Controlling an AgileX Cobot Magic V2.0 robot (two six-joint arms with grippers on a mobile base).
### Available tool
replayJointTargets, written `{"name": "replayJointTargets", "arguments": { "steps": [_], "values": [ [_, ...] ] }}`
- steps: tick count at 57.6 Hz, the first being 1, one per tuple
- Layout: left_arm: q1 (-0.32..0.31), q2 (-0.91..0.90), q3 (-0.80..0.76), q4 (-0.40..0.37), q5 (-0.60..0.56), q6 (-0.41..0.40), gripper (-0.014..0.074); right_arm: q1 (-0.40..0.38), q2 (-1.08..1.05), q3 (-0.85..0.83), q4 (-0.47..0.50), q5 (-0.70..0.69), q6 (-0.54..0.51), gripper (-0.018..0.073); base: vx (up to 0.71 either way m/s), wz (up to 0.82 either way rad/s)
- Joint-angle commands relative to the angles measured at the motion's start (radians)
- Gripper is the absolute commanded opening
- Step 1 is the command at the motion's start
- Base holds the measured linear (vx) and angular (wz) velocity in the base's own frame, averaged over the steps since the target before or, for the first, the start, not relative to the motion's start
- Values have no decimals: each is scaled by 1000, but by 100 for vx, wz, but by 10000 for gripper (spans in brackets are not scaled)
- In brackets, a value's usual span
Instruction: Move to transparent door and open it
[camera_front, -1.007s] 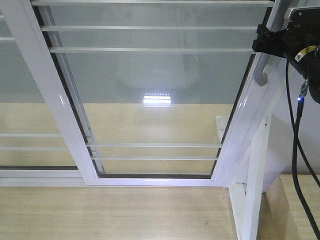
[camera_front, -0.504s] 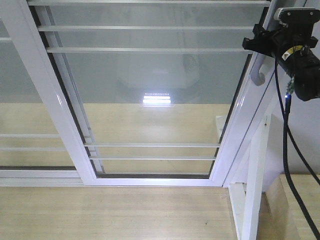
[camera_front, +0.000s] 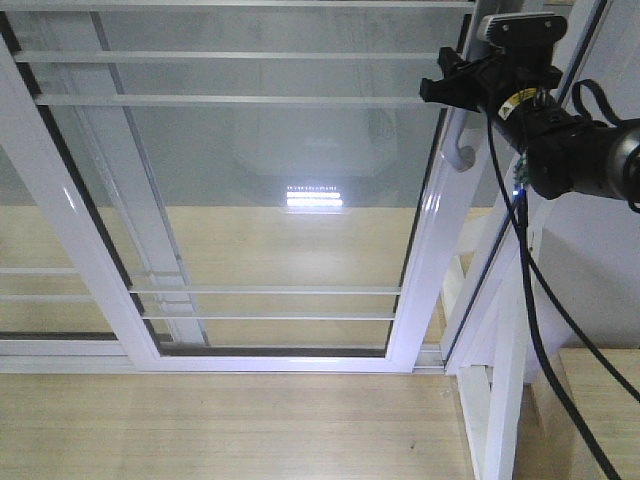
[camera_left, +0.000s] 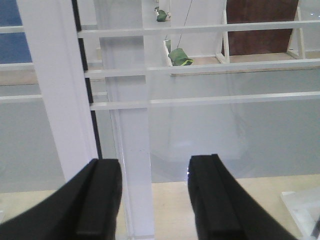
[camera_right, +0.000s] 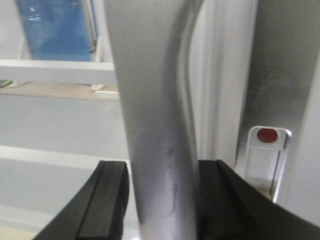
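**Right gripper clamped on handle**

Its fingers pinch the curved grey handle on the right-hand stile of the transparent door, lock plate just beside. Left gripper spread, nothing held, facing the barred glass.

Pale wood floor down low, white post on the right, some green lump and brown board farther back.

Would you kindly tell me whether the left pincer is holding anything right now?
No, the left pincer is open, its fingers apart with nothing gripped between them.
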Motion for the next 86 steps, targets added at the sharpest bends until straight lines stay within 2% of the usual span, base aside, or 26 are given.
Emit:
{"name": "replayJointTargets", "arguments": {
  "steps": [1,17,29,39,45,55,65,73,78,83,86],
  "values": [
    [-4,2,-35,-2,-87,-6,447,66,-55,-29,-89,-102,-5,347,0,0],
    [-4,2,-35,-2,-87,-6,447,169,-55,-29,-89,-102,-5,347,0,0],
    [-4,2,-35,-2,-85,-6,447,187,-66,-29,-85,-28,-2,347,0,0],
    [-4,6,-35,15,-70,24,446,185,-146,-26,-6,196,-2,347,0,0],
    [-4,36,-35,32,-79,66,435,185,-259,-26,-10,421,-7,347,0,0],
    [-4,112,-36,23,-204,44,426,186,-451,-26,-38,709,-54,347,0,0],
    [-4,188,-36,23,-320,45,426,184,-597,-18,-69,889,-95,347,0,0],
    [-4,251,-36,23,-410,45,426,184,-738,149,-67,864,-77,347,0,0],
    [-4,298,-37,23,-495,44,426,184,-837,286,-58,855,-29,347,0,0],
    [-5,353,-64,29,-507,12,426,184,-938,397,-62,857,16,347,0,0],
    [-5,394,-95,66,-512,-10,433,184,-990,447,-65,857,30,347,0,0]
  ]
}}
